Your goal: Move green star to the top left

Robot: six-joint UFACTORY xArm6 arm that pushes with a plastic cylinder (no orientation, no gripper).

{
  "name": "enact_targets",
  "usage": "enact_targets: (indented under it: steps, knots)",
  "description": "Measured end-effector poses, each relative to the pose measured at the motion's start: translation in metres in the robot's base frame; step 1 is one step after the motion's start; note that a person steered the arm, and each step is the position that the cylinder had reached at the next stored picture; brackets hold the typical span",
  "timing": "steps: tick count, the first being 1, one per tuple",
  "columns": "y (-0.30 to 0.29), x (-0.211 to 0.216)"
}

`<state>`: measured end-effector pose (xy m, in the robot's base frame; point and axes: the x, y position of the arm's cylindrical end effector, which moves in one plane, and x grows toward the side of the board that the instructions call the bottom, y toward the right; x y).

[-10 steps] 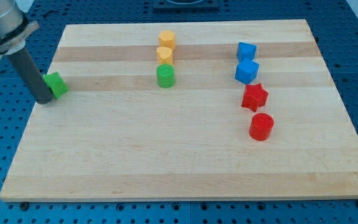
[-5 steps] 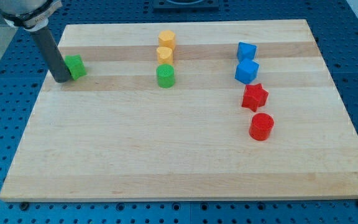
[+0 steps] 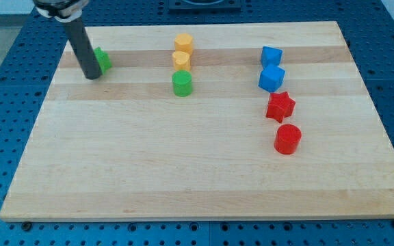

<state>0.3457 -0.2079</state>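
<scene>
Green star point(image 3: 102, 59) and my tip point(image 3: 92, 76) slid up toward the bench's point(image 3: 183, 171) top left.
Rod leans upright, tip touching the star's left; no gripper here, little room left before the edges.

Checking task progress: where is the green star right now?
The green star sits near the board's top-left corner in the camera view, touching the right side of my tip, well left of the orange blocks.

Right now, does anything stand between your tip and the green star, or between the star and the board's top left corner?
Nothing visible does. My tip sits right against the green star on its left side in the view, partly hiding it. The wooden board between the star and the top left corner holds no other block.
</scene>
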Motion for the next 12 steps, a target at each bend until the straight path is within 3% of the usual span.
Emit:
enact_targets:
  steps: [1,3,5,7,12]
  knots:
    - [0.012,0.0]
    - [0.012,-0.049]
    - [0.009,-0.023]
    - [0.009,-0.068]
    - [-0.05,-0.025]
